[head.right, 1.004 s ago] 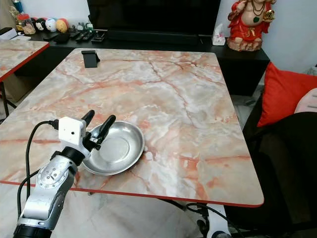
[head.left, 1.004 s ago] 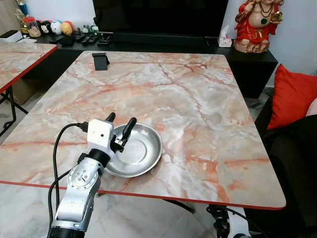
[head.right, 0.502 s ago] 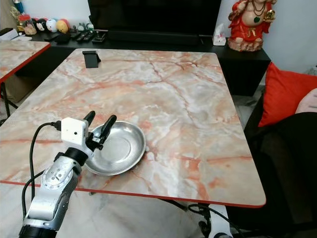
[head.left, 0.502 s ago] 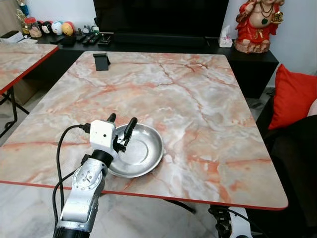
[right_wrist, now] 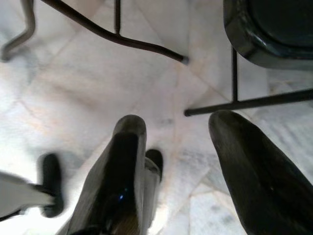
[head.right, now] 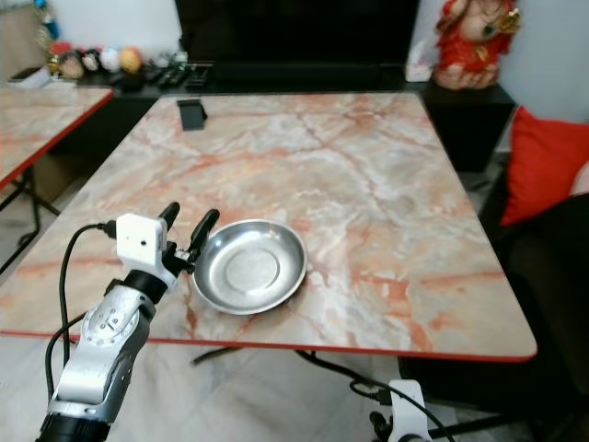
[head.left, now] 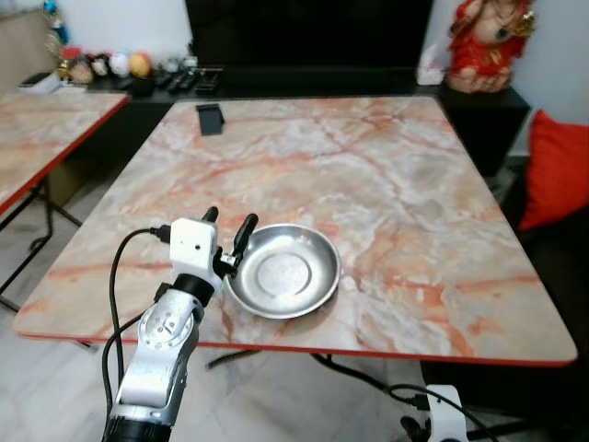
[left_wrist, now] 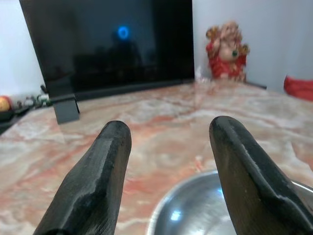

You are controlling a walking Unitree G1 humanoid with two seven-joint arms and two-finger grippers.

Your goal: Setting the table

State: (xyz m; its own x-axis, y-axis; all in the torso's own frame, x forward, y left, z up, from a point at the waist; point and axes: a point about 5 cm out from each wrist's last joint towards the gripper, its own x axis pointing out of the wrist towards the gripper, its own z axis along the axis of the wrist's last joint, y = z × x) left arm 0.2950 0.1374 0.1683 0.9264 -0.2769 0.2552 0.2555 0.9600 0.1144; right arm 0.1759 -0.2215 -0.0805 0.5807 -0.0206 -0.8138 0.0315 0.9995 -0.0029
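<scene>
Bowl (head.left: 283,270) near table (head.left: 386,175) front edge, spread left hand (head.left: 226,238) beside it

Room items I can see, apart from the job

I log a black TV (head.left: 308,37) on a dark bench, a red statue (head.right: 469,41) at its right end, a tissue box (head.right: 419,70) beside it, small toys (head.left: 106,64) and remotes (head.left: 184,81) at the left end, a red cushion (head.left: 557,170), and a second marble table (head.right: 41,115).
</scene>
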